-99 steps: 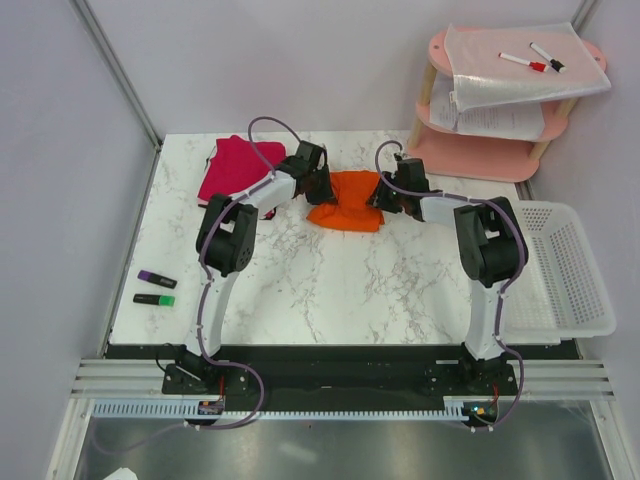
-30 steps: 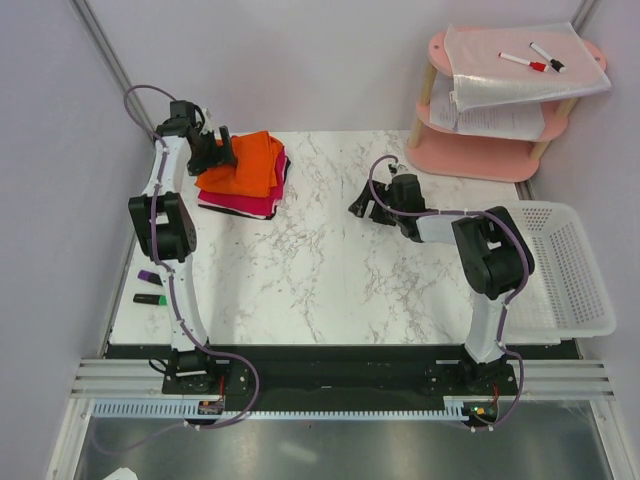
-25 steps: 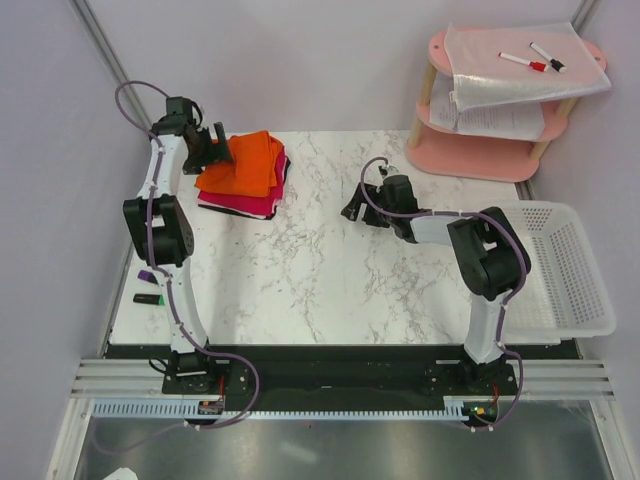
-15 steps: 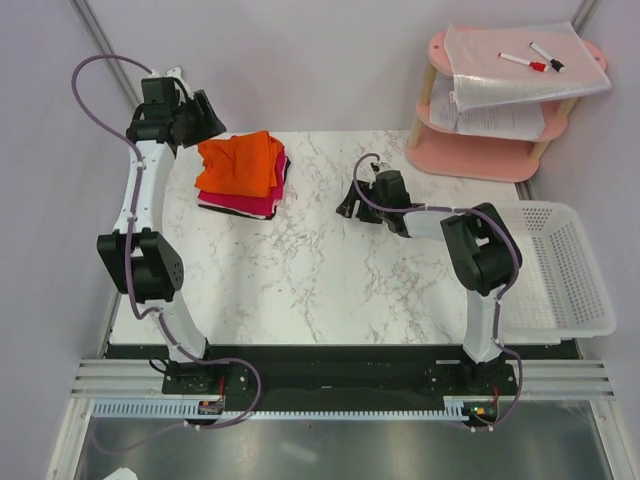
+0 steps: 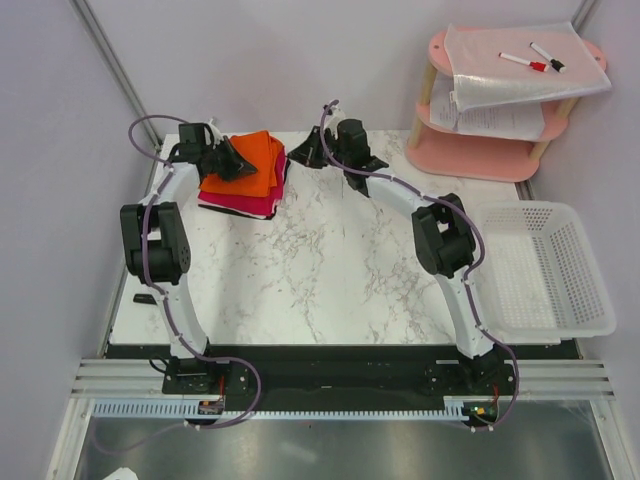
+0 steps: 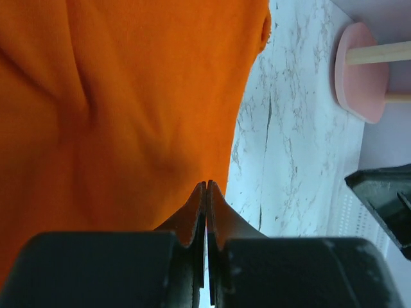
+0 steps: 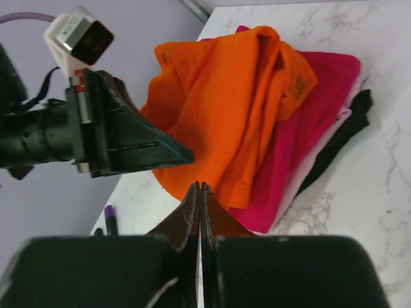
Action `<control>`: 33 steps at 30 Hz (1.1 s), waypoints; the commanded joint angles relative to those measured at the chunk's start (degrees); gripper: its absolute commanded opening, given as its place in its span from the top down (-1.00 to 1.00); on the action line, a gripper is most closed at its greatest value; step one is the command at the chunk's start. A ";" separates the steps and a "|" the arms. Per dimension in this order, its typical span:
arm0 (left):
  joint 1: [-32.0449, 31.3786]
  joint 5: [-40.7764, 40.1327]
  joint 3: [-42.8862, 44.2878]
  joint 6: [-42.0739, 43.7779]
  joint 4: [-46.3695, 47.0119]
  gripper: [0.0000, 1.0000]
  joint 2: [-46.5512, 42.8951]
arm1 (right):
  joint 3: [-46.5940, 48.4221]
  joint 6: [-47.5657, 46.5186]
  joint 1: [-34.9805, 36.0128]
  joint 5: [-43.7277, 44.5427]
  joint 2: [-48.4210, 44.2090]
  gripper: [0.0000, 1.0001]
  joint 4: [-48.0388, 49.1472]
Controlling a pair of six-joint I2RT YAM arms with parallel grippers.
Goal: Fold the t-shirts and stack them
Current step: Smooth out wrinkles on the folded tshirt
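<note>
A folded orange t-shirt (image 5: 252,160) lies on top of a stack, over a magenta shirt (image 5: 240,204) and a black one, at the back left of the marble table (image 5: 330,270). My left gripper (image 5: 236,161) is shut and empty, its tips over the orange shirt's (image 6: 115,102) middle. My right gripper (image 5: 304,152) is shut and empty, just right of the stack and apart from it. The right wrist view shows the orange shirt (image 7: 237,102), the magenta shirt (image 7: 321,109), the black shirt's edge (image 7: 357,115) and my left gripper's fingers (image 7: 138,147) over the orange shirt.
A pink tiered shelf (image 5: 500,150) with papers and markers stands at the back right; its foot shows in the left wrist view (image 6: 359,70). A white basket (image 5: 560,270) sits at the right edge. A purple marker (image 7: 109,218) lies at the table's left side.
The orange shirt went from the table's middle onto the stack. My left gripper let go, swung up and back, then came down at the shirt. My right gripper moved from mid-table to the stack's right side.
</note>
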 commanded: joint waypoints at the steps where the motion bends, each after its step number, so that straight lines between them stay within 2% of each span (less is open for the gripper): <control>1: 0.18 6.39 1.66 -6.11 8.68 0.96 3.49 | 4.35 5.70 1.53 -4.00 4.83 1.00 3.32; 7: 0.18 10.00 -0.88 -8.49 10.35 0.96 9.30 | 12.96 8.25 4.69 -3.83 11.15 1.00 4.29; 14: 0.09 9.65 -7.47 -7.88 11.76 0.96 8.60 | 20.43 11.50 5.83 -1.73 16.60 1.00 5.61; 27: -0.70 14.04 -9.41 -6.12 11.76 0.96 2.63 | 21.23 12.12 6.98 11.37 22.49 1.00 2.99; 33: 0.09 10.97 -6.34 -5.86 12.64 0.96 -3.69 | 19.13 13.35 6.89 11.20 23.82 1.00 2.97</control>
